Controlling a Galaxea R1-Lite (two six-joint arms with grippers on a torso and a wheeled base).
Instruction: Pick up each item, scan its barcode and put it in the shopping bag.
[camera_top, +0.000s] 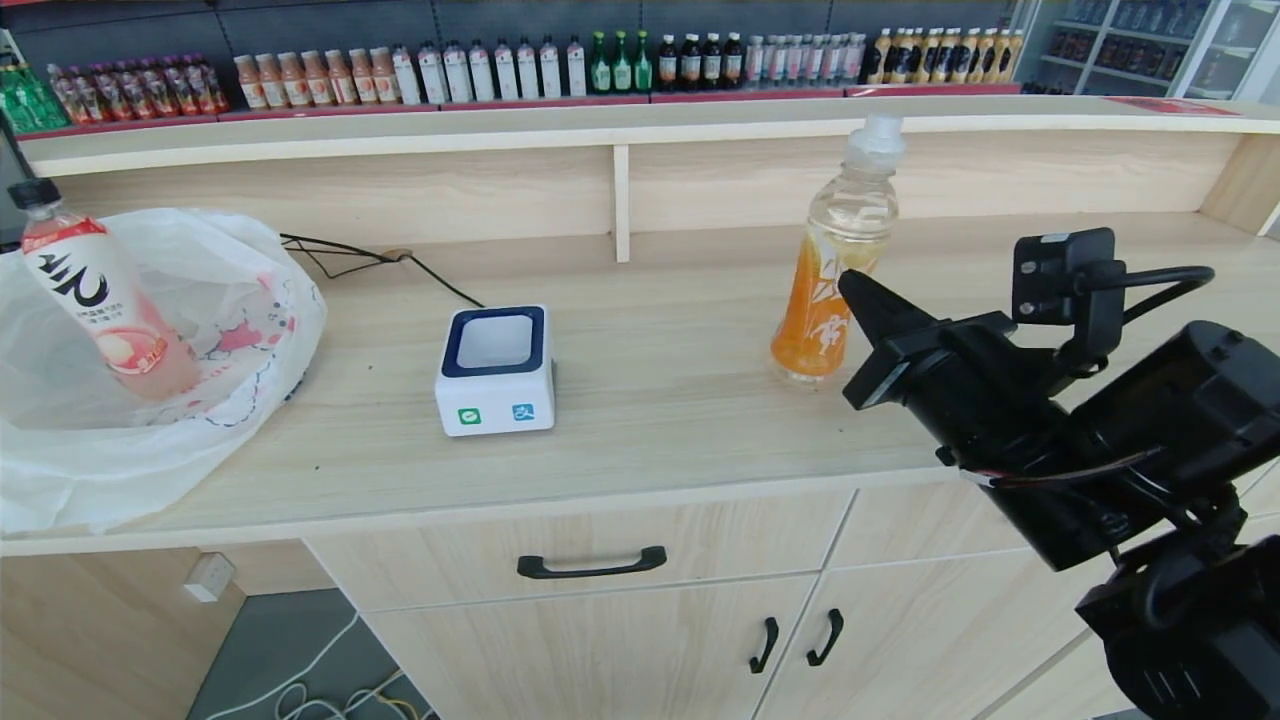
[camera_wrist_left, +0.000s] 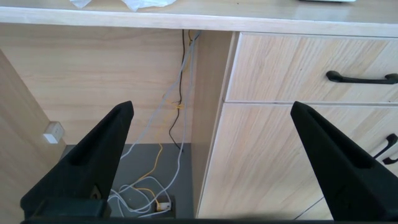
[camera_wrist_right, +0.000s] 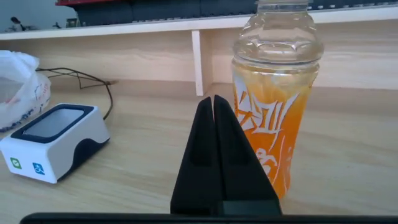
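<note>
Right gripper (camera_top: 850, 280): I am reading its fingers as pressed together with nothing between them. It is hanging well above the counter (camera_top: 650, 400), close beside the orange bottle (camera_top: 838, 262); I cannot tell whether the tip is touching it. The orange bottle is standing upright toward the right of the counter, white cap on, with drink filling its lower part. The scanner (camera_top: 495, 370), a white box with a dark-rimmed window facing up, is sitting mid-counter, well apart from that bottle. At the left end the shopping bag (camera_top: 230, 330) is lying open, and a pink bottle (camera_top: 95, 295) is leaning tilted inside it. Left gripper (camera_wrist_left: 211, 109): it is hanging at about counter level with its fingers spread wide apart, holding nothing, and facing the cupboard front near a drawer handle (camera_wrist_left: 360, 78).
</note>
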